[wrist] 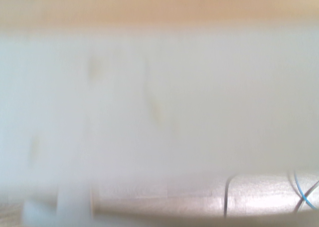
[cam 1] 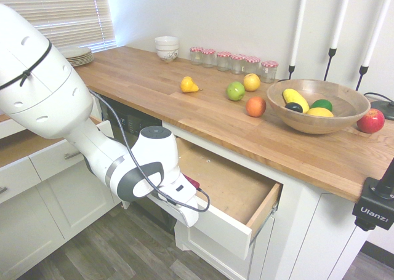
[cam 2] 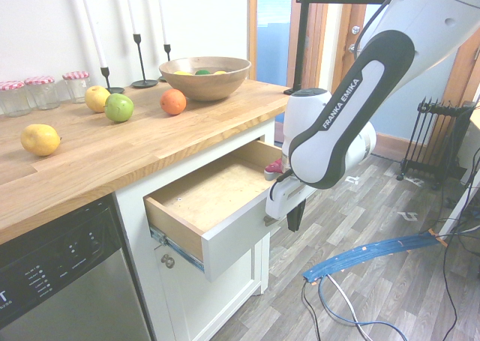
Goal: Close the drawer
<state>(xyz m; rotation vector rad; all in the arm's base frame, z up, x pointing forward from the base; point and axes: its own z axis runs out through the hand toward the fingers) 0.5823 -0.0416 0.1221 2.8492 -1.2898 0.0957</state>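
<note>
The drawer [cam 2: 214, 195] stands pulled far out from under the wooden countertop, and its light wood bottom [cam 1: 231, 184] is bare. Its white front [cam 2: 234, 240] faces the room. My gripper [cam 2: 294, 218] hangs just in front of that white front, near the end by the handle. The dark fingers point down at the floor and are pressed together with nothing between them. In the first exterior view my white hand [cam 1: 183, 201] covers the fingers and the handle. The wrist view is a blur filled by the drawer front [wrist: 159, 102].
A wooden bowl [cam 1: 289, 117] of fruit, loose fruit and a row of jars [cam 1: 233, 60] sit on the countertop [cam 1: 148, 86]. A dishwasher [cam 2: 60, 281] is beside the drawer's cabinet. A lower white cabinet [cam 1: 37, 175] stands behind my arm.
</note>
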